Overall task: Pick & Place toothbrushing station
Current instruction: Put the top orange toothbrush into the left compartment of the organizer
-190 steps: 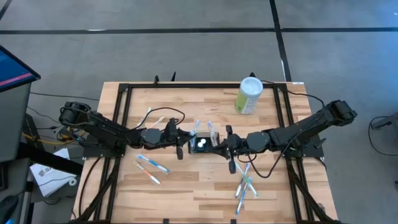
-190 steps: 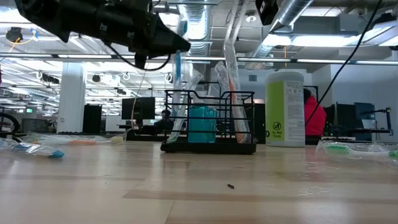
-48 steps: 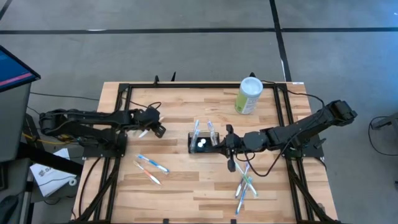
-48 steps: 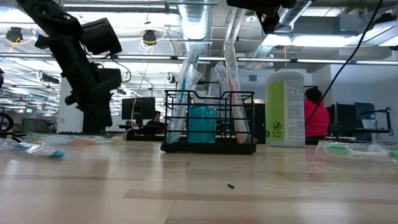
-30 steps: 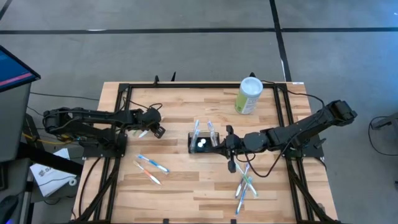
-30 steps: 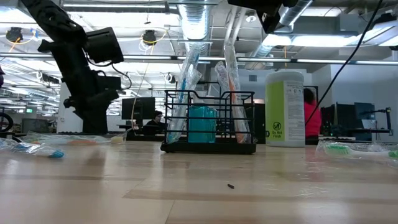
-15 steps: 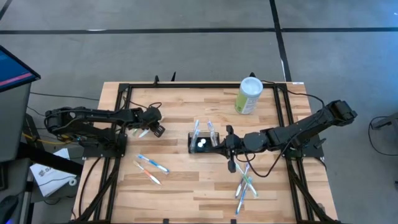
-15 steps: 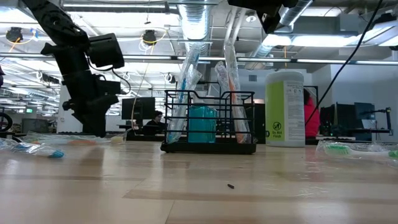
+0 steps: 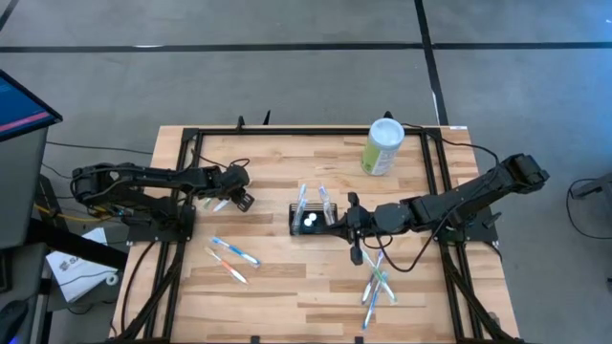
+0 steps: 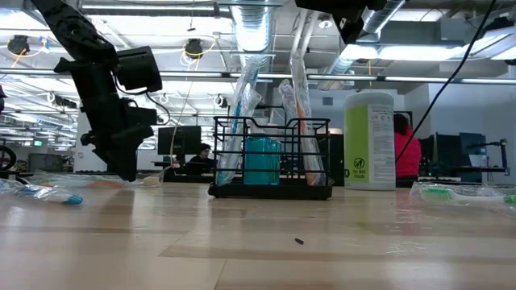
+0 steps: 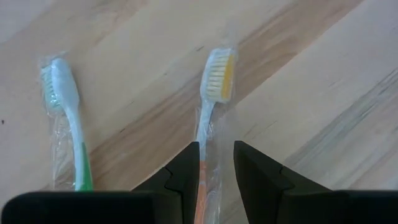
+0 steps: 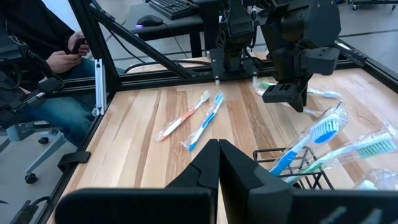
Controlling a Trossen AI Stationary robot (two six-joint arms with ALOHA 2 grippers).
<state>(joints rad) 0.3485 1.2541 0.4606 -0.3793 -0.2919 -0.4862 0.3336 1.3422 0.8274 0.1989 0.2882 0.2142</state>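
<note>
The toothbrushing station [image 9: 311, 220], a black wire caddy [image 10: 270, 165], stands on its base mid-table with wrapped toothbrushes leaning in it. My right gripper [image 9: 351, 218] hovers shut just right of it and higher, its fingertips [image 12: 217, 163] short of the caddy's rim [image 12: 292, 169]. My left gripper [image 9: 239, 201] points steeply down, low over the far-left table. It is open, with its fingers on either side of a wrapped orange-handled toothbrush [image 11: 214, 93] that lies flat. A green-handled toothbrush [image 11: 65, 118] lies beside it. My left gripper comes at the orange toothbrush's handle [image 11: 208, 171] from above, one finger on each side and lying across it. The toothbrush lies flat on the table. Whether the fingers touch it I cannot tell.
A pale-green canister [image 9: 384, 146] with a white lid stands at the far right. Two toothbrushes [image 9: 232, 260] lie near the left front, and several more [image 9: 378, 282] at the right front. A black frame [image 9: 191, 143] rims the table. A person [image 12: 37, 56] sits beyond the table.
</note>
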